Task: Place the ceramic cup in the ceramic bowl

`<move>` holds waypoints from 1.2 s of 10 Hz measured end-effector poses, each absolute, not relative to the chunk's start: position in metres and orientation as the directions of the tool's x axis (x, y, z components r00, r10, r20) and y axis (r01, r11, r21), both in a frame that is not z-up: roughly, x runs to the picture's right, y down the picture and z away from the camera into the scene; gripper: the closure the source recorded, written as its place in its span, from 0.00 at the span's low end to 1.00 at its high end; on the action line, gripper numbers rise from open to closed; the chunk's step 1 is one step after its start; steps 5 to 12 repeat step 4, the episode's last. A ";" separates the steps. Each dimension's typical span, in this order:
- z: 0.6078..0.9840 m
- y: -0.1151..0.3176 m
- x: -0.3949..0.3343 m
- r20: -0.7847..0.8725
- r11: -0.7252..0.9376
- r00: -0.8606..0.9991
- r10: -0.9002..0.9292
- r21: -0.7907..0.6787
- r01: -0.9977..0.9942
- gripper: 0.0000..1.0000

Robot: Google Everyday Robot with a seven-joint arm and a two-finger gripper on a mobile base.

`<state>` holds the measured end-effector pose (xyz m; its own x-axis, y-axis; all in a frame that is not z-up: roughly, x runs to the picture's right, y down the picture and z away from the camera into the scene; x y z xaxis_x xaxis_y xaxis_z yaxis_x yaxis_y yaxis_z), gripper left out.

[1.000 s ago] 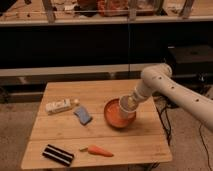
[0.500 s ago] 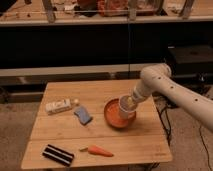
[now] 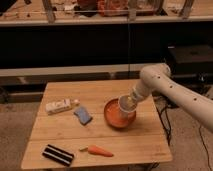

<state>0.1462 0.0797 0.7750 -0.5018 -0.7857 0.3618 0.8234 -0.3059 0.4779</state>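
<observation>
An orange ceramic bowl (image 3: pixel 115 115) sits right of centre on the wooden table (image 3: pixel 60 137). A pale ceramic cup (image 3: pixel 126 105) is upright over the bowl's right part, at the rim height or just inside; I cannot tell whether it rests on the bowl. My gripper (image 3: pixel 131 100) at the end of the white arm (image 3: pixel 170 90) is at the cup's top right side, reaching in from the right. The cup hides the fingertips.
A white bottle (image 3: pixel 59 105) lies at the left, a blue sponge (image 3: pixel 83 115) beside the bowl. An orange carrot (image 3: pixel 98 150) and a black striped bar (image 3: pixel 58 154) lie near the front edge. Dark shelving stands behind the table.
</observation>
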 end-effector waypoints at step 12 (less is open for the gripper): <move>0.776 0.078 0.144 0.359 -0.309 -0.508 -0.783 0.484 0.818 0.20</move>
